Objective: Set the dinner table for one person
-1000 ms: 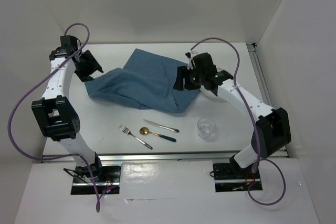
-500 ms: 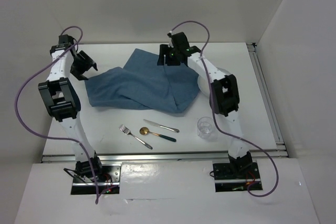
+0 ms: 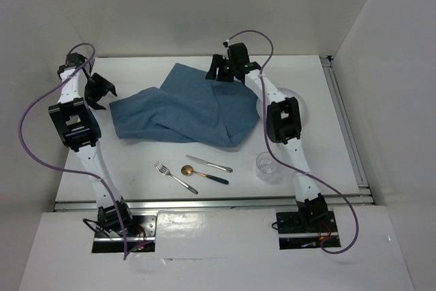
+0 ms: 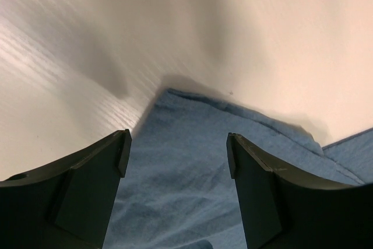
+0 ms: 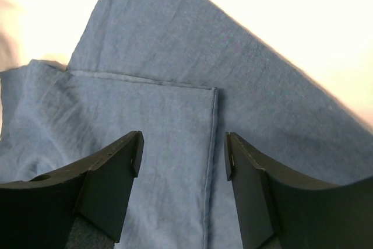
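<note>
Currently the left fingers [image 3: 97, 92] are spread apart and grasp nothing. They sit at the left edge of the white table [image 3: 129, 161], just beside the left corner of the crumpled blue placemat [image 3: 184, 107]. The right fingers [image 3: 218, 71] are likewise released, above the placemat's far edge. A fork [image 3: 170, 173], spoon [image 3: 203, 175], knife [image 3: 210, 164] and glass [image 3: 267, 165] rest near the table's front edge, apart from the placemat.

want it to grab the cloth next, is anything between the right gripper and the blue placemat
Nothing visible does. The right gripper, jaws open, hangs over a folded hem of the blue placemat, only bare cloth under it. The fork, spoon, knife and glass lie nearer the front of the dinner table.
</note>
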Robot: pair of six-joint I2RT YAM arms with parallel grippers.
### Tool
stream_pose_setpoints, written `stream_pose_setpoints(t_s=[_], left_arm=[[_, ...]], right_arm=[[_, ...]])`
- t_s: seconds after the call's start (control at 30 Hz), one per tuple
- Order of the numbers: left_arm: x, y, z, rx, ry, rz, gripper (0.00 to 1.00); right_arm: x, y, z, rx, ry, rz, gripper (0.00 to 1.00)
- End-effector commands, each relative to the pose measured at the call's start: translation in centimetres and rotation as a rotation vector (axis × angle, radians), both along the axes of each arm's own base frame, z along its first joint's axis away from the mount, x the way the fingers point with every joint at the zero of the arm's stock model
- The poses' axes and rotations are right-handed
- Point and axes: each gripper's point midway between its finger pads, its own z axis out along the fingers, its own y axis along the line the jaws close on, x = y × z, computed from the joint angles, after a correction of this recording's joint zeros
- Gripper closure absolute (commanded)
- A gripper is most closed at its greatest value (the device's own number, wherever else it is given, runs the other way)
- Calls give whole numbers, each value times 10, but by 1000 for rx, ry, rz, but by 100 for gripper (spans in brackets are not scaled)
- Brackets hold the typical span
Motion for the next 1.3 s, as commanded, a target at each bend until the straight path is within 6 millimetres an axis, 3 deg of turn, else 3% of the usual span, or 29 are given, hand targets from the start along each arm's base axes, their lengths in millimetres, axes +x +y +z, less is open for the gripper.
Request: stream_pose_setpoints(t_s=[0.0, 0.07, 0.43, 0.53, 0.6, 0.63, 0.67, 0.73, 0.77, 0.87, 1.0, 1.07, 1.1, 1.17, 1.2, 1.27], left_arm=[[10, 6, -1, -7, -24, 1, 16], [10, 6, -14, -14, -8, 1, 16], [10, 7, -43, -13, 9, -7, 20], [10, 5, -55, -29, 20, -11, 27], [10, 1, -59, -52, 20, -19, 39], [10, 1, -59, -52, 20, -19, 52], [10, 1, -59, -52, 20, -19, 77], [10, 1, -48, -42, 5, -27, 95], [9, 4, -48, -51, 1, -22, 100], [15, 6, -22, -32, -51, -36, 100], [24, 6, 19, -4, -138, -63, 100], [28, 4, 49, 7, -200, -84, 100], [30, 3, 64, 13, -231, -89, 100], [30, 0, 87, 16, -277, -100, 100], [31, -4, 115, 24, -341, -115, 100], [30, -8, 142, 33, -398, -130, 100]], right_arm=[[8, 20, 9, 74, -63, 49, 33], [7, 22, 5, 80, -60, 60, 35], [4, 32, -15, 93, -39, 83, 40], [2, 39, -15, 102, -48, 101, 40], [3, 40, -24, 101, -45, 101, 41], [5, 41, -18, 111, -52, 97, 42], [4, 41, -26, 107, -41, 96, 45], [6, 42, -24, 116, -45, 92, 50], [2, 47, -24, 116, -44, 101, 59], [5, 45, -8, 114, -72, 83, 78], [13, 39, 45, 121, -160, 39, 93], [15, 35, 70, 125, -199, 18, 97], [16, 29, 100, 135, -246, 13, 99], [15, 19, 117, 136, -263, -5, 100], [11, 16, 146, 148, -301, -13, 100], [11, 1, 168, 147, -334, -29, 100]])
